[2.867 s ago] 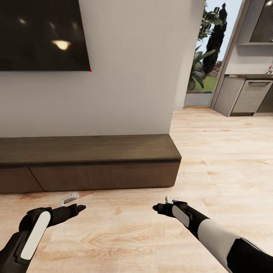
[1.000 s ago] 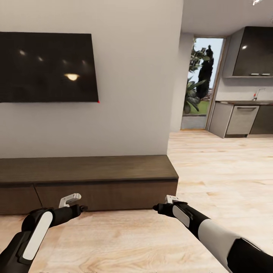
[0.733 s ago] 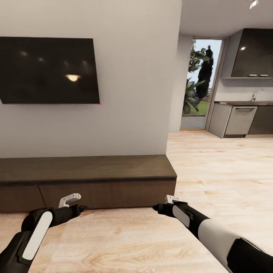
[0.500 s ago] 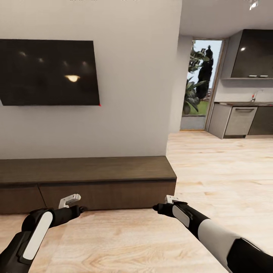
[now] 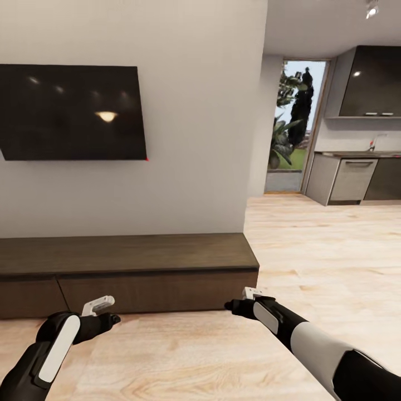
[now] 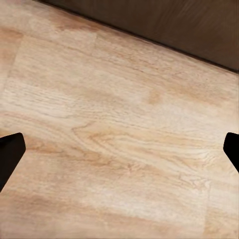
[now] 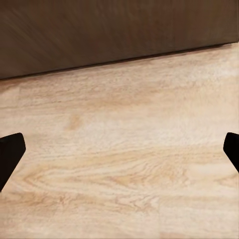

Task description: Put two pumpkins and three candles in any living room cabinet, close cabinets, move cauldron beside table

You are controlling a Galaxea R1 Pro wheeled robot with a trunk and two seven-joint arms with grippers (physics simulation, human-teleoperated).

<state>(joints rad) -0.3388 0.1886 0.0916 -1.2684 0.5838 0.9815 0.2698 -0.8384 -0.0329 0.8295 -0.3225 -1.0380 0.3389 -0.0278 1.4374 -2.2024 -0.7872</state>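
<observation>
Both grippers — left [image 5: 114,318] and right [image 5: 228,304] — hang wide open, holding nothing, over the wood floor [image 5: 312,250] by the shut cabinet [image 5: 139,273]

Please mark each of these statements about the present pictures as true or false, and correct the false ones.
1. The cabinet stands against the wall under the television. True.
2. One drawer of the cabinet is pulled open. False: all the fronts that show are closed.
3. The left gripper is open, with only wooden floor between its fingertips. True.
4. The right gripper holds a pumpkin. False: it is open and holds nothing.
5. A kitchen counter shows beyond the wall, at the right of the head view. True.
</observation>
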